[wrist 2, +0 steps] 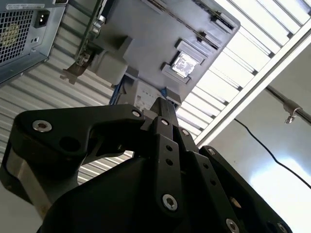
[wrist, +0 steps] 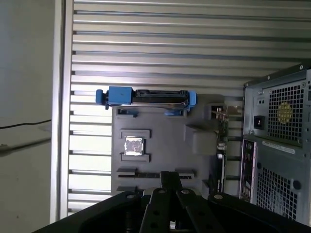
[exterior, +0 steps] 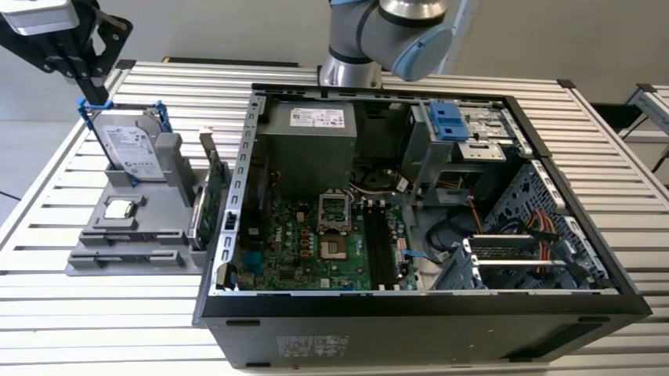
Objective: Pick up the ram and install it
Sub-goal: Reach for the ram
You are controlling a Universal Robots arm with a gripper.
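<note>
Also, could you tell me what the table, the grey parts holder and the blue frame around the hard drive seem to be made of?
The table looks like bare metal, probably aluminium: pale ribbed slats with a dull sheen. The grey parts holder looks like matt plastic: uniform grey, no shine. The blue frame seems moulded plastic: saturated colour, slight gloss.

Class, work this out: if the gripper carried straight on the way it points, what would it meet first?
Probably the grey parts holder, somewhere between its chip and its slotted end. The gripper hangs above it, but depth is unclear.
</note>
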